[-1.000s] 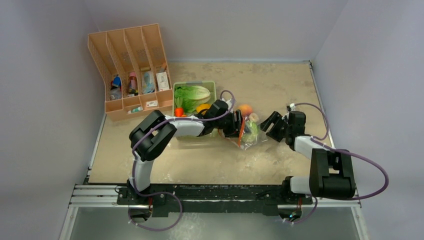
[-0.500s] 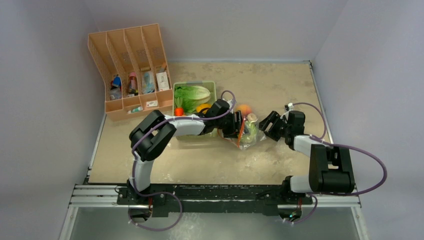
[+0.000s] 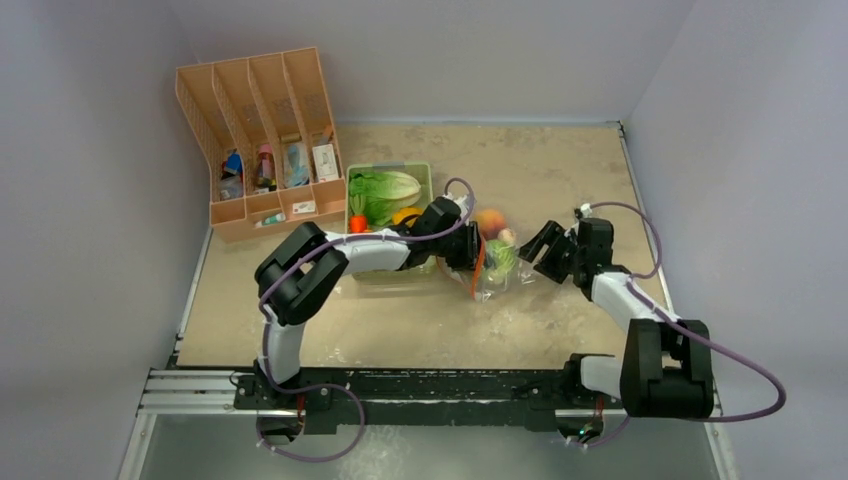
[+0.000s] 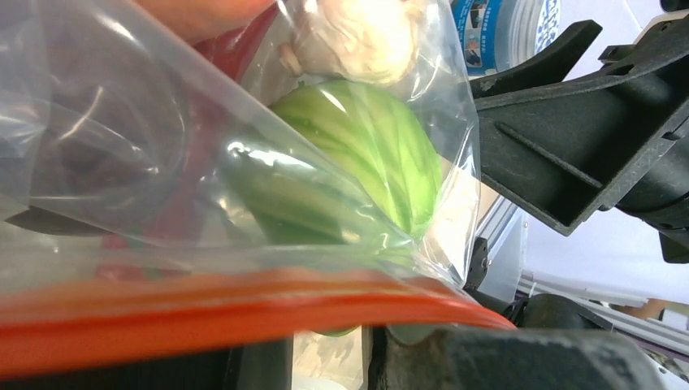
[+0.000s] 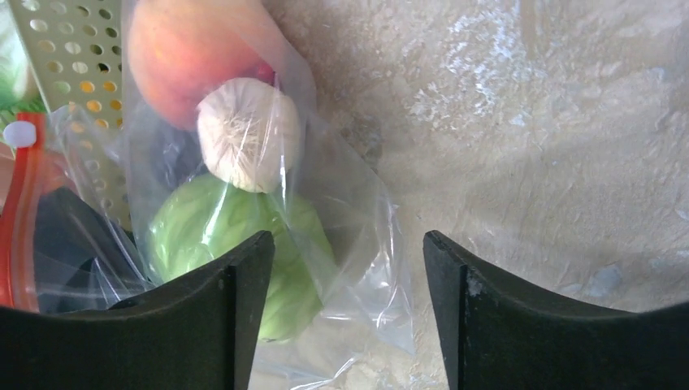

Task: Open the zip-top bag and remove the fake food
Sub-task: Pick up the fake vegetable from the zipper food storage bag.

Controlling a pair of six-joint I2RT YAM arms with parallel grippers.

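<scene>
Mostly, zip-top bag hides left claw, grip unclear; right claw gapes open.

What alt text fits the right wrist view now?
A clear zip-top bag holds a peach, a small beige piece and a green cabbage, with the mottled table behind. The right fingers stand open at the bottom edge, one in front of the cabbage.
</scene>
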